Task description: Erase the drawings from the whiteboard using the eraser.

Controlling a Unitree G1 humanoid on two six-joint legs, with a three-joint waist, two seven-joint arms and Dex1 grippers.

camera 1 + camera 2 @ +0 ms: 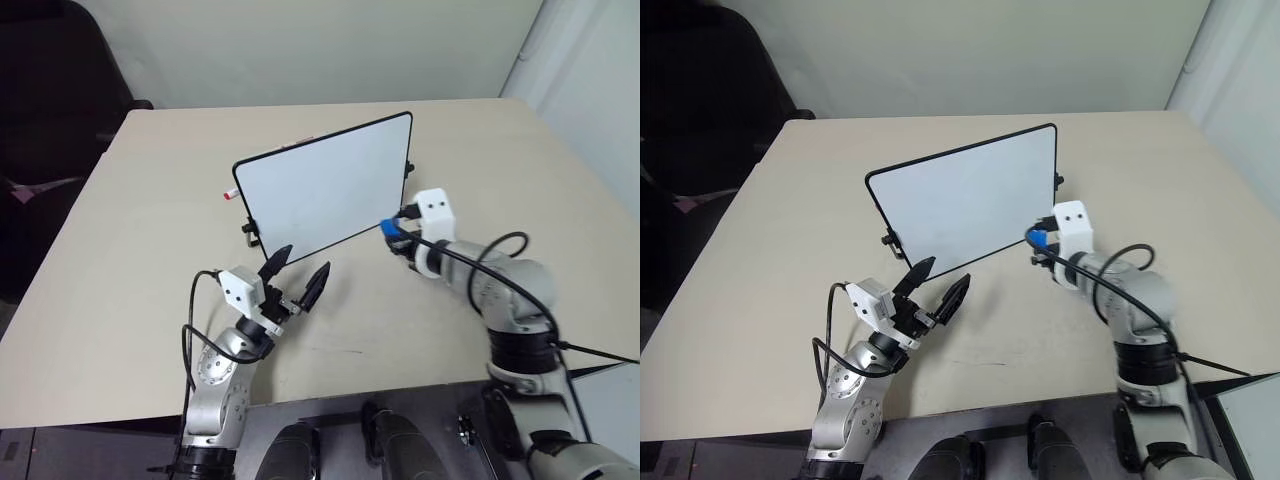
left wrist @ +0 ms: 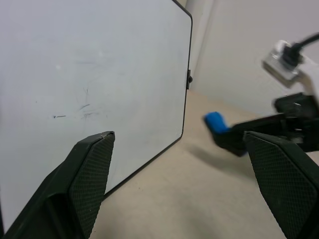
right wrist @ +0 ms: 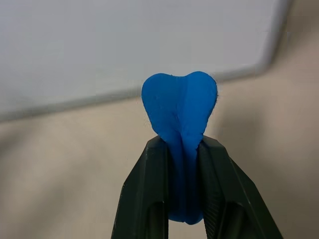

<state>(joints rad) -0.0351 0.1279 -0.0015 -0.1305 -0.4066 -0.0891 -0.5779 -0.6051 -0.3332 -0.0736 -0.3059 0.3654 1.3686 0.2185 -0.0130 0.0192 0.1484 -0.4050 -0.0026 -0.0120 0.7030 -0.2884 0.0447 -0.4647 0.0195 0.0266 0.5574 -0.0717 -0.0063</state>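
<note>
- The bench (image 1: pixel 120 290) is a broad, smooth, pale beige slab with a rounded edge; everything else stands on it or hangs over it.
- The whiteboard (image 1: pixel 330 190) stands tilted back near the middle of the bench: a flat white rectangle in a thin black frame with rounded corners, propped on small black feet. Its face looks wiped clean in the head views.
- The left wrist view, much closer, shows what the head views do not: faint grey smudges and one short dark dash on the white surface, the only trace of the drawings (image 2: pixel 83 107) that I can make out.
- The right gripper (image 1: pixel 398 238) hangs just off the whiteboard's lower right corner, at about 4 o'clock from the board's middle, near the frame but apart from it. Its black fingers are clenched tight around the eraser (image 3: pixel 180 107).
- The left gripper (image 1: pixel 297 272) hovers just below the board's bottom edge, at about 6 o'clock from its middle. Its two black, cross-hatched, pointed fingers are spread wide and grasp nothing.
- The eraser is a small bright blue block, soft enough to bulge into two rounded lobes above the pinching fingers in the right wrist view. From the left wrist view it is a plain blue nub on the tip of the right gripper, at 3 o'clock from the board.
- A small red and white object (image 1: pixel 230 195) peeks out at the board's left edge, at 9 o'clock; too little shows to say what it is.
</note>
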